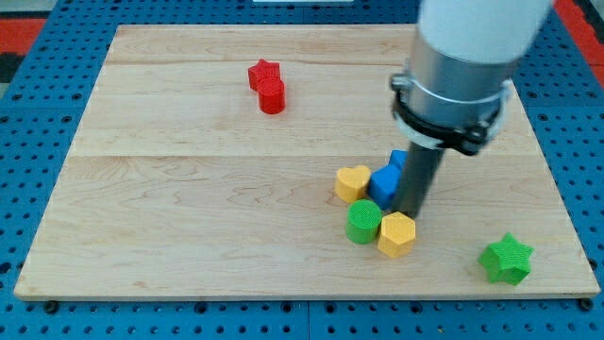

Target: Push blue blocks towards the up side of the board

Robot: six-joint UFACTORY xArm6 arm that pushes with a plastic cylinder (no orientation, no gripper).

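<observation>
Toward the view's top left of the wooden board (170,113) I see a red star (264,73) with a red cylinder (272,96) touching it just below. Moving right, near the board's middle, there is a cluster: a yellow heart (352,182), a green cylinder (363,222) below it, and a yellow hexagon (397,234) pressed against the green one. The blue blocks (386,183) sit just right of the heart, partly hidden by my rod, so I cannot tell their shapes. My tip (411,213) rests on the board, touching their right side and just above the hexagon; it holds nothing, being a plain rod. Far right, near the view's bottom, a green star (507,259) lies well apart.
</observation>
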